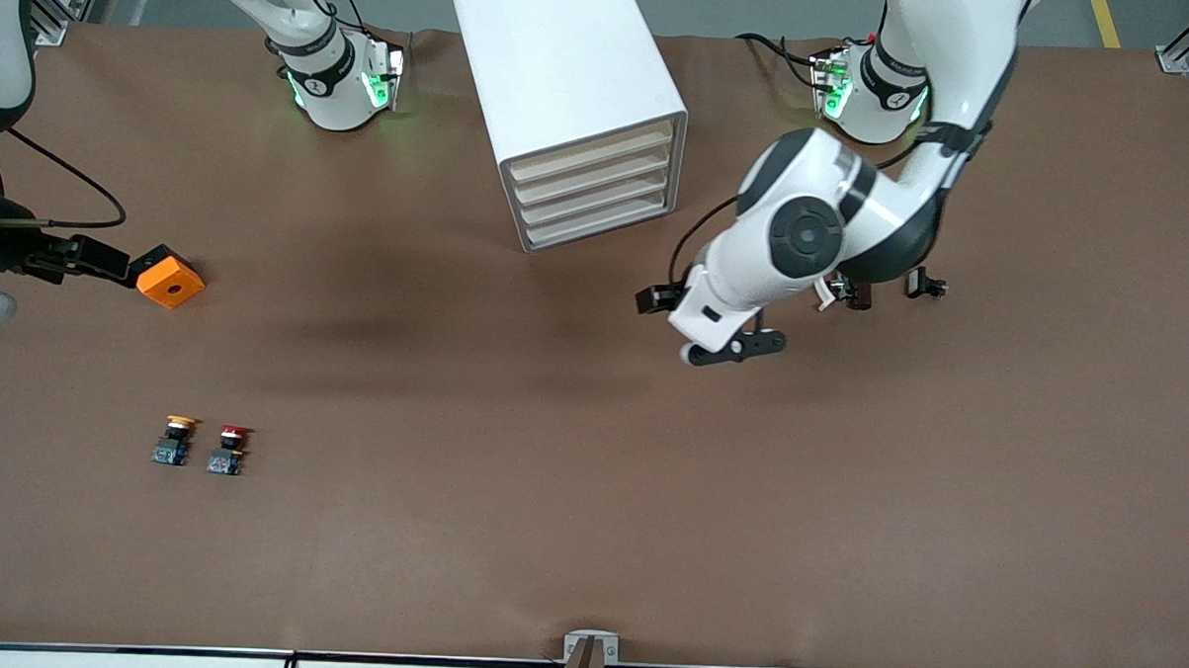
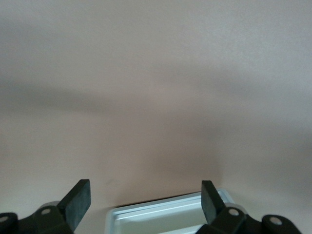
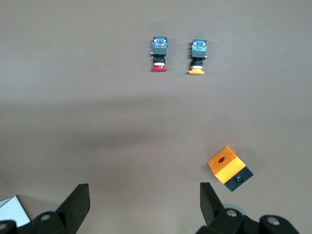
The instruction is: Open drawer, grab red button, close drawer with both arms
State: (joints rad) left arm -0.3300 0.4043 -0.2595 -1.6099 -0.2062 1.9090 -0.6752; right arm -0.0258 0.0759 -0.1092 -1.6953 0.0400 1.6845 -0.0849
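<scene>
Brown matting covers the whole table [image 1: 588, 532], with the white cabinet [image 1: 564, 86] standing between the two arm bases and its four cream-fronted drawers all shut; the drawer [image 1: 589, 158] to be opened is one of these, though which one cannot be told. Toward the right arm's end of the table lie the orange cube [image 1: 169, 282], and, nearer the front camera, the red-capped button [image 1: 227, 450] just beside the yellow-capped button [image 1: 173, 440]. A likely error at this stage is a grasp of the wrong cap, since the two buttons lie side by side and differ only in colour; another is a pull on the wrong front, since the four are alike and closely stacked. The left gripper [image 2: 145, 200] hovers over bare matting close beside the cabinet, its fingers spread wide and holding nothing. The right gripper [image 3: 145, 202] hangs over the table near the orange cube, its fingers likewise spread wide and empty, with both buttons in its wrist view.
</scene>
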